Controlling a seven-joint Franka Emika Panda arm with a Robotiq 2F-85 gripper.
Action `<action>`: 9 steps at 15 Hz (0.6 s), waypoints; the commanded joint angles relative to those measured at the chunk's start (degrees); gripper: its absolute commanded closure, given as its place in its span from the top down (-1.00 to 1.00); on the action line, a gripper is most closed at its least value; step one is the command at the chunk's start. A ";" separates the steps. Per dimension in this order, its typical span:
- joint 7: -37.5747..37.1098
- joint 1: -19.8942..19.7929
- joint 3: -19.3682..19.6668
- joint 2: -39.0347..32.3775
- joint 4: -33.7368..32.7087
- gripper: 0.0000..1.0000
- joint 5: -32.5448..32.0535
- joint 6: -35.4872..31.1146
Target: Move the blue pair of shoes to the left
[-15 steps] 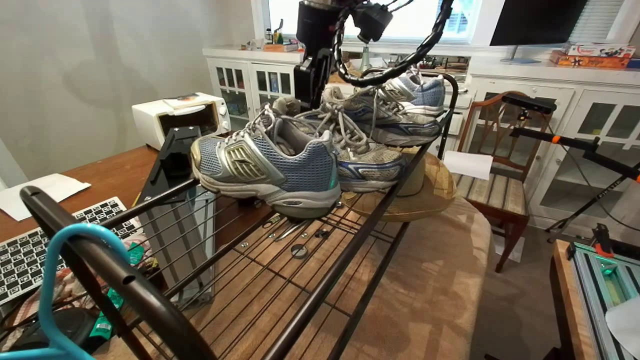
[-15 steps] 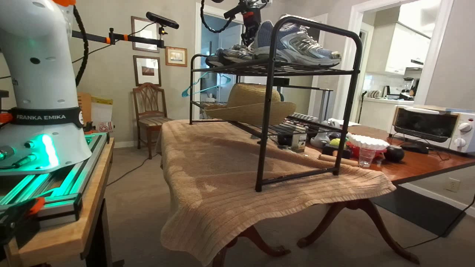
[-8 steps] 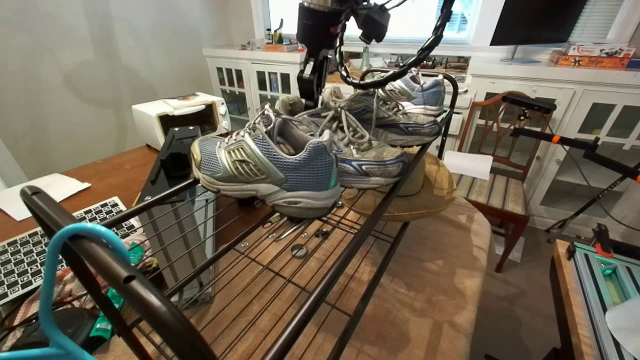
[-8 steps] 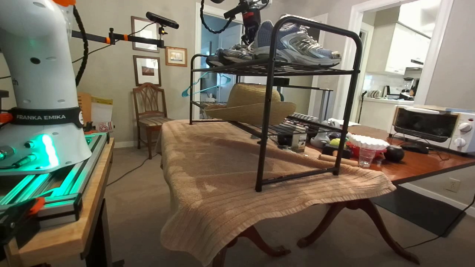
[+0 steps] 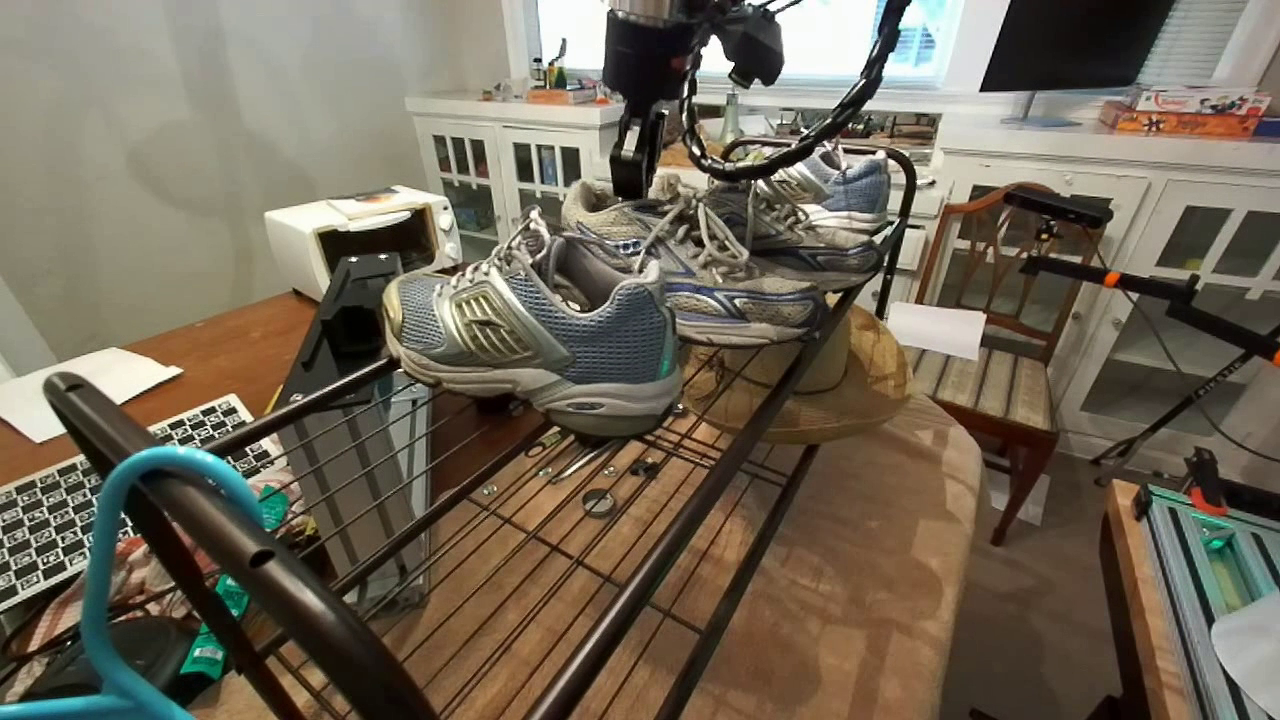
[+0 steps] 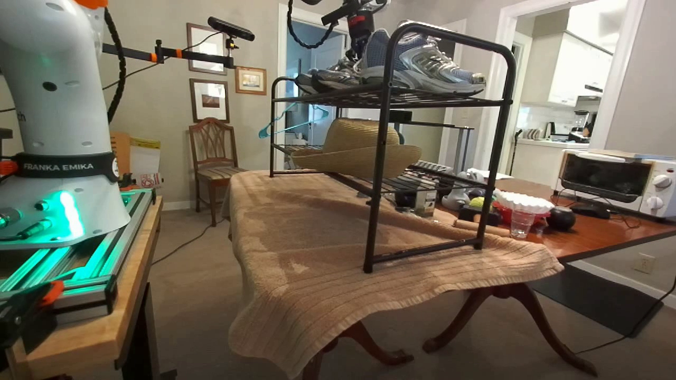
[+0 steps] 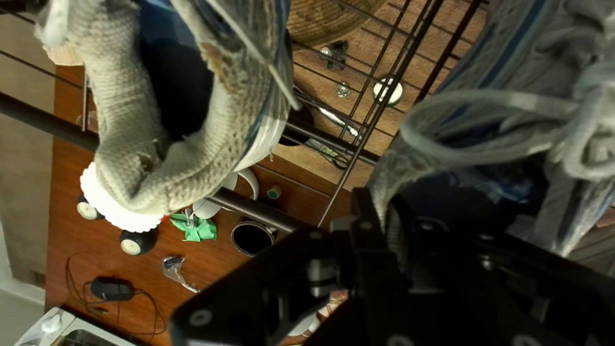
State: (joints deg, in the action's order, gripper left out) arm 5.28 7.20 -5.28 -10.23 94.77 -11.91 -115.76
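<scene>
The gripper (image 5: 630,190) is clenched on the collar (image 7: 383,190) of one blue shoe (image 5: 700,270), which is about as high over the rack (image 5: 290,585) as a second ago. The other blue shoe (image 5: 800,250) stands beside it, its dark mouth (image 7: 178,91) seen from overhead only in the wrist view.

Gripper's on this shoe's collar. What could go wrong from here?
The gripper pinches only the collar of the grey-and-blue shoe, so the shoe might tilt or slip. In an exterior view it is between its mate and the silver-and-light-blue sneaker; a low sideways move may bump either. In the wrist view, a lace loop sticks out and could snag.
</scene>
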 commanded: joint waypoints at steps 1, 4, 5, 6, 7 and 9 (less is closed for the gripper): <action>-0.58 -0.48 0.68 1.91 1.01 -0.95 -1.70 0.20; -1.84 -0.58 0.92 2.66 0.65 -0.95 -2.26 -0.28; -1.71 -0.61 0.99 2.89 0.55 -0.95 -2.81 0.01; -1.54 -0.70 1.06 3.04 0.61 -0.95 -3.08 0.09; -1.20 -0.80 1.12 3.18 0.72 -0.95 -3.33 0.28; -0.63 -0.89 1.19 3.27 0.93 -0.95 -3.92 0.77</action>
State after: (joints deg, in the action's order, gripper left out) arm 4.69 6.42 -4.13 -8.11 94.71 -14.19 -115.77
